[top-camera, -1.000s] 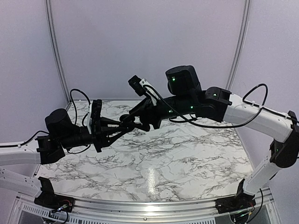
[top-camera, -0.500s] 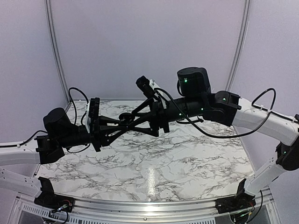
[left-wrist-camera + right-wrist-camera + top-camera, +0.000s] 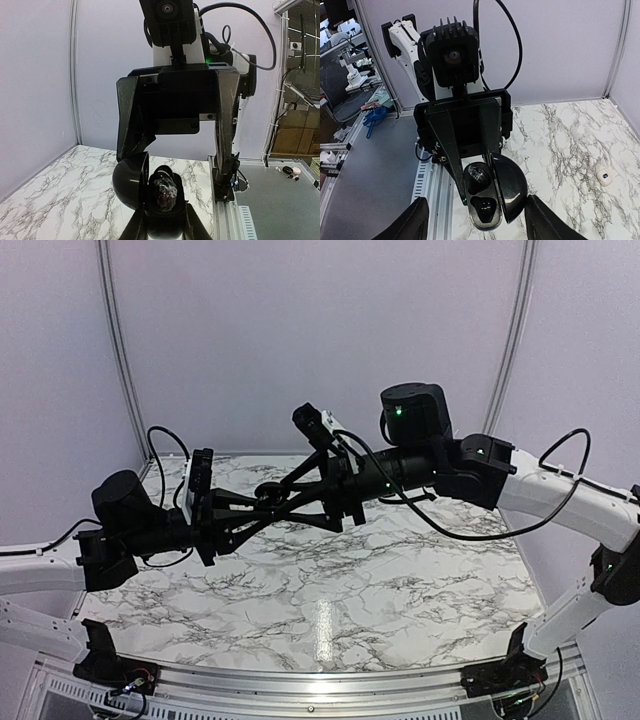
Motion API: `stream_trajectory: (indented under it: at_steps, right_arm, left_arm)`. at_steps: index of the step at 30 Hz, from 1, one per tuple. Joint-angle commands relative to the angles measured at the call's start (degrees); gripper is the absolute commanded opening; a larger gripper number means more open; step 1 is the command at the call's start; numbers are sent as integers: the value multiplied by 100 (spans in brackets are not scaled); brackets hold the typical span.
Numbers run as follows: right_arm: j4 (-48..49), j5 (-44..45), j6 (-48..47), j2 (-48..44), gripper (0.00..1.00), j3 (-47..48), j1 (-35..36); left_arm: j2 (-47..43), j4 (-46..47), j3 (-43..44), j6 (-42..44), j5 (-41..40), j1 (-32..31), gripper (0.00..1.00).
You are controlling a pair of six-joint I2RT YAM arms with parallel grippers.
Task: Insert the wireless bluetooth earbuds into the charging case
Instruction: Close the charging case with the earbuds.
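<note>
Clamps the charging case in the left gripper, which is closed tight on the black shell at the end nearer its wrist. Holds it up in the air, well apart from the table, with the lid swung open to the far side. Carries one earbud seated in the pocket closer to the left fingers. Leaves the pocket at the free tip empty, or so it looks.

Meets the right gripper nose to nose, spread wide with the open case between its fingers. May touch the lid with one finger; cannot tell for sure.

Runs the case's long axis straight along the left fingers toward the right ones, open face turned to the right wrist camera. Puts the empty pocket nearest the right arm, the only free one.

Calls, probably, for the right arm to bring the second earbud, not found with any certainty. Shows only a small pale object on the marble toward the far side, too small to name.
</note>
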Motion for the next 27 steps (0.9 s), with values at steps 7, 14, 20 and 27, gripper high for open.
stream_trajectory:
  at_steps: [7,14,20,27]
  right_arm:
    - [-15,-495,-435,-101,52,107,303]
    - [-153,-474,-683,-110,46,65,424]
    - [-495,363,-1200,-128,42,119,819]
    - [-833,1637,-1868,-86,42,104,1408]
  left_arm:
    - [17,227,277,-208,-151,64,0]
    - [4,228,279,-351,-196,130,0]
    - [-12,227,292,-554,-293,202,0]
    - [85,233,413,-830,-282,244,0]
